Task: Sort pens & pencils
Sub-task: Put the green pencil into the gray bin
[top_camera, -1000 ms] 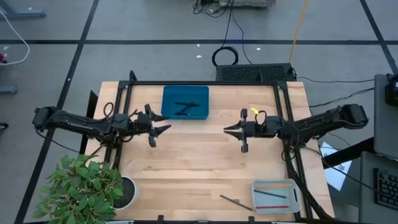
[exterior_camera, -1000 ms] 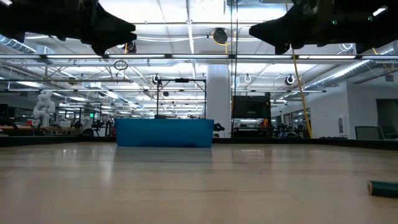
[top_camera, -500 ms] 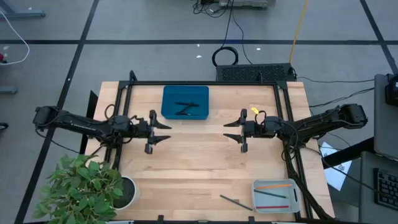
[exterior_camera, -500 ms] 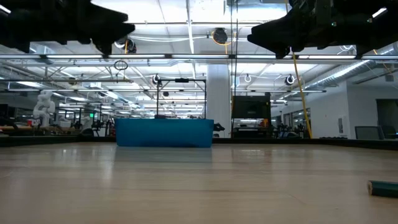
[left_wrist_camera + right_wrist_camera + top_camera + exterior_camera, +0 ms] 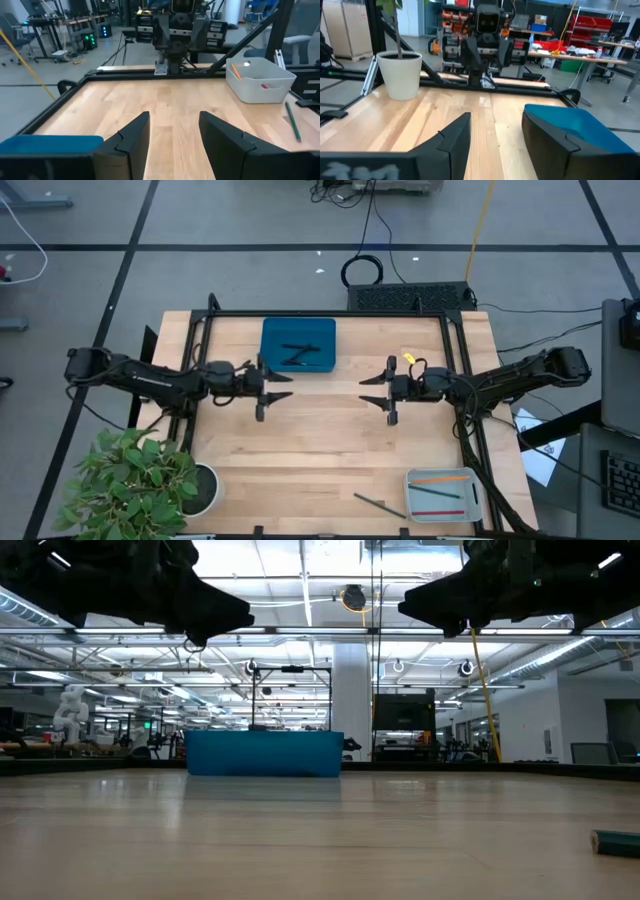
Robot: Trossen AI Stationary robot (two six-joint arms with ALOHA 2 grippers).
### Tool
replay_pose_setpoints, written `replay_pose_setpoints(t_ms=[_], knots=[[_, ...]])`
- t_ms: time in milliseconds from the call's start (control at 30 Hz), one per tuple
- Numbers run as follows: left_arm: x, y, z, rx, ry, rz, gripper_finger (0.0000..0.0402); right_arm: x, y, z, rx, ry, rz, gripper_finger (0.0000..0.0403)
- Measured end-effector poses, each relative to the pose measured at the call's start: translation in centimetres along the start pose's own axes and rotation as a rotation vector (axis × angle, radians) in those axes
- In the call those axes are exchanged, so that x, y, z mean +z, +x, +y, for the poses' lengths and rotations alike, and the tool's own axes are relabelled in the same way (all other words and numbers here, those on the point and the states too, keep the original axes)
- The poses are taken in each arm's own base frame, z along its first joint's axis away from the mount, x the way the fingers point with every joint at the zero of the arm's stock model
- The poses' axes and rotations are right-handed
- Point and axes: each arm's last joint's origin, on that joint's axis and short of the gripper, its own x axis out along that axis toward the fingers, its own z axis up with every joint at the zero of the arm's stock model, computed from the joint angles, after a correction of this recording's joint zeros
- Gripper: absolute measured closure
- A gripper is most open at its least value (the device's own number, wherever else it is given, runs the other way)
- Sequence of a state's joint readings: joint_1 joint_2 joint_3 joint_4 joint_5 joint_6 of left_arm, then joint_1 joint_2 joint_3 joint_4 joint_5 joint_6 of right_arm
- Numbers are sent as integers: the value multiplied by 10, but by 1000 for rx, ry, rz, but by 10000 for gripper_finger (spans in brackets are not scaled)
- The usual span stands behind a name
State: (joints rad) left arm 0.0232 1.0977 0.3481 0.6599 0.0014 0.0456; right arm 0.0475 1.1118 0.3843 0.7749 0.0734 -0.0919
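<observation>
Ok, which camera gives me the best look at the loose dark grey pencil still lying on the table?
The high view: the dark grey pencil lies whole on the wood, left of the white tray. The left wrist view shows it slantwise beside that tray; the low view catches only one end at the frame's edge; the right wrist view misses it.

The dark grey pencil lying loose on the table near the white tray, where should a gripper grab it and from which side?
Probably at mid-shaft, from straight above, fingers closing across its width. The dark grey pencil lies flat on the wooden table, slanted, just left of the white tray, with bare wood either side. The right gripper, open, is the nearer one.
</observation>
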Motion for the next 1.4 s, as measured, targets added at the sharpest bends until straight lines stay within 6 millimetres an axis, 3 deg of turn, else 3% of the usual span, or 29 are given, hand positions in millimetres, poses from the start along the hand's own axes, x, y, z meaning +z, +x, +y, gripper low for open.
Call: replay_pose_setpoints(t_ms=[1000,1133,1267,1400], knots=[[5,-6,-2,-10,0,-8,227,-1,0,0,0,31,10,234],[5,-6,-2,-10,0,-8,227,-2,0,2,49,126,16,234],[5,-6,-2,-6,5,-8,227,5,0,20,246,147,5,234],[5,-6,-1,21,6,-6,227,16,1,46,333,71,52,234]])
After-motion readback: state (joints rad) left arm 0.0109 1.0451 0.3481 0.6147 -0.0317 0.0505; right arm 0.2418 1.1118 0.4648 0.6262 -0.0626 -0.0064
